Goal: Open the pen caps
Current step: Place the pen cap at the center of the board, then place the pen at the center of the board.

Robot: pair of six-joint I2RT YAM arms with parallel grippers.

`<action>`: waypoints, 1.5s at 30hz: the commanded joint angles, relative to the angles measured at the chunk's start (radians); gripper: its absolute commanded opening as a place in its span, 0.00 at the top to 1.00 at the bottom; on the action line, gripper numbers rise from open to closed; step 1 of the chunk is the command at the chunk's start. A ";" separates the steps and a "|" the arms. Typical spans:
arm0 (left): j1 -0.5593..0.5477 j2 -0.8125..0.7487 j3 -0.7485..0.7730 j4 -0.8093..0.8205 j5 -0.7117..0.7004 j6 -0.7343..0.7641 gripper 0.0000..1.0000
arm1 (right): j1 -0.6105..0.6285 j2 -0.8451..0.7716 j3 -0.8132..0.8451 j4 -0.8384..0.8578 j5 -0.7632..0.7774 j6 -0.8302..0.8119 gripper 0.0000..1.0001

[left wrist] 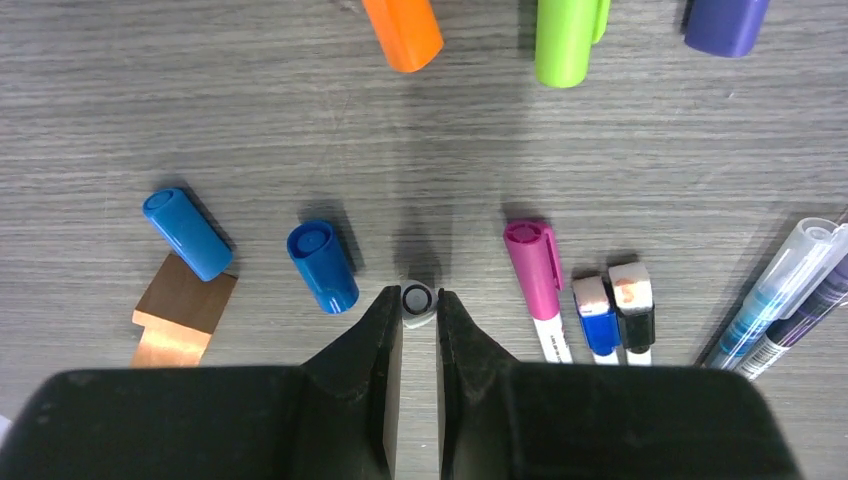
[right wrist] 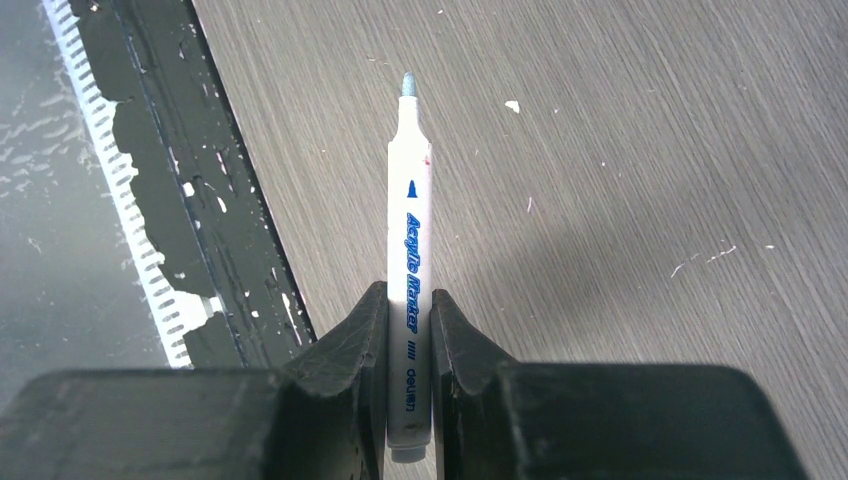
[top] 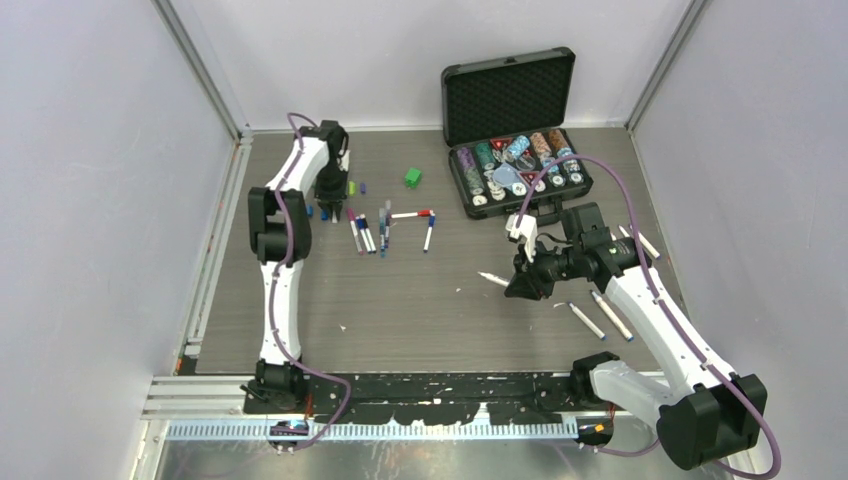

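Observation:
My left gripper (left wrist: 418,300) is shut on a small white-grey pen cap (left wrist: 417,301), seen end on at its fingertips just above the table. Loose caps lie around it: two blue (left wrist: 322,266) (left wrist: 187,232), orange (left wrist: 403,32), green (left wrist: 565,40), purple (left wrist: 727,25). Capped pens lie to the right: magenta (left wrist: 535,275), blue (left wrist: 597,315), black (left wrist: 632,305). My right gripper (right wrist: 408,310) is shut on a white pen (right wrist: 409,230) with its blue tip bare, held above the table. From above, this pen (top: 492,279) points left.
An open black case (top: 515,130) of poker chips stands at the back right, a green cube (top: 412,177) left of it. More pens lie in a row (top: 370,232) and near the right arm (top: 600,315). A copper-coloured piece (left wrist: 183,312) lies beside the blue cap.

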 commanded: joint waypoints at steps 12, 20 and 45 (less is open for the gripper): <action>0.016 0.068 0.088 -0.034 0.033 0.003 0.76 | -0.011 -0.006 0.040 -0.009 -0.009 -0.019 1.00; 0.016 0.037 0.095 -0.032 0.046 -0.006 0.75 | -0.015 -0.003 0.041 -0.012 -0.008 -0.022 1.00; 0.021 -1.008 -0.785 0.497 0.316 -0.104 0.40 | -0.166 0.016 0.102 -0.060 0.026 -0.020 1.00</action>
